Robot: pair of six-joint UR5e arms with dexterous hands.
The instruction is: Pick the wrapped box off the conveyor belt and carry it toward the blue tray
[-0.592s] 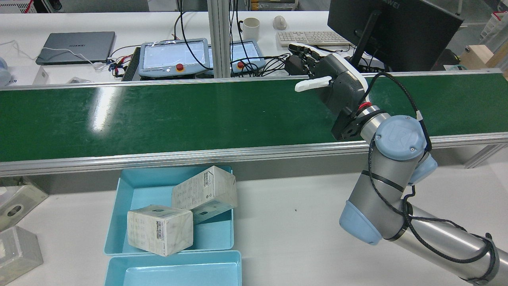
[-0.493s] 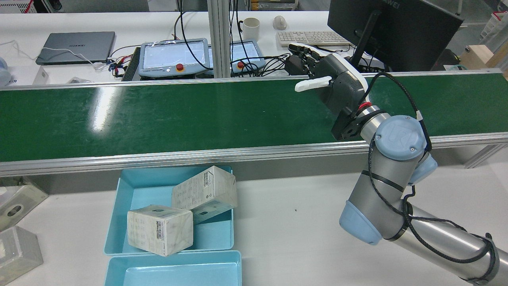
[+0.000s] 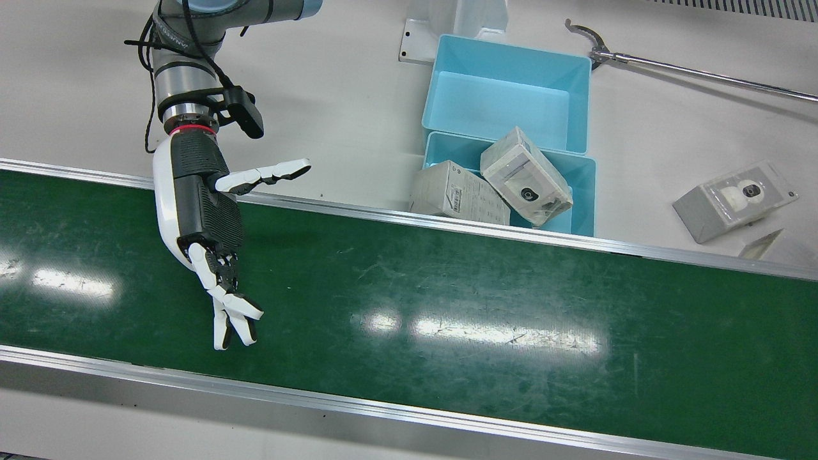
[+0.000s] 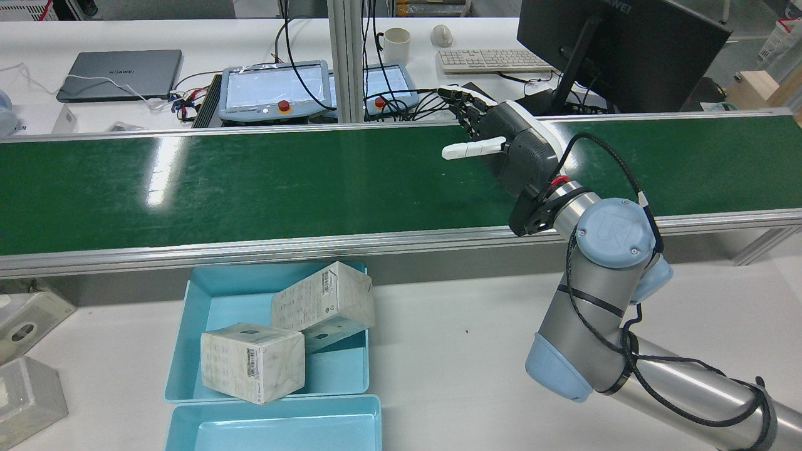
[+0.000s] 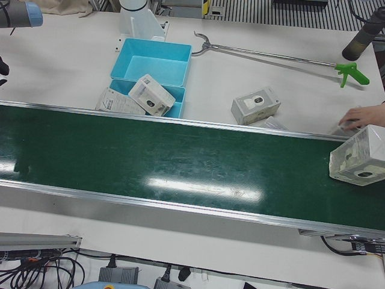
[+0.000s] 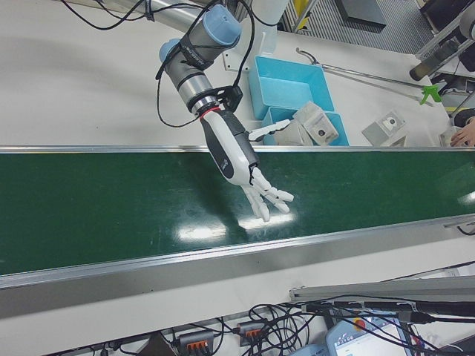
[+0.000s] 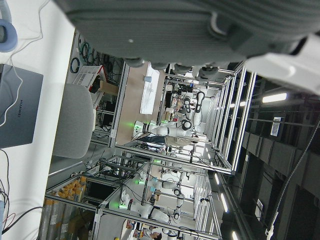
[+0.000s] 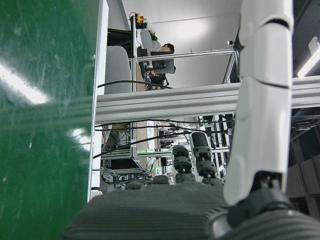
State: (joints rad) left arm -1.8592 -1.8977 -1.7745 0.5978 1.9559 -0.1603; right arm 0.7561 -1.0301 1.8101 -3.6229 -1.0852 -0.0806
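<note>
A wrapped white box (image 5: 359, 155) lies on the green conveyor belt (image 5: 180, 156) at the far right of the left-front view, next to a person's hand (image 5: 364, 114); no other view shows it. My right hand (image 3: 201, 217) hovers over the belt, open and empty, fingers spread, far from that box; it also shows in the rear view (image 4: 510, 147) and the right-front view (image 6: 237, 159). The blue tray (image 4: 207, 294) sits beside the belt with two wrapped boxes (image 4: 322, 304) (image 4: 250, 363) in it. Of my left hand (image 7: 190, 25) the palm, thumb and fingertips show, in its own view.
A second blue tray (image 3: 505, 83) stands against the first. Loose boxes (image 3: 735, 201) (image 4: 28, 394) lie on the white table. A long grabber tool (image 3: 671, 67) lies beside the trays. Teach pendants (image 4: 276, 88), a laptop and a monitor stand beyond the belt.
My right hand has moved left along the belt and a little lower, still open and empty. The tray and its boxes have not moved.
</note>
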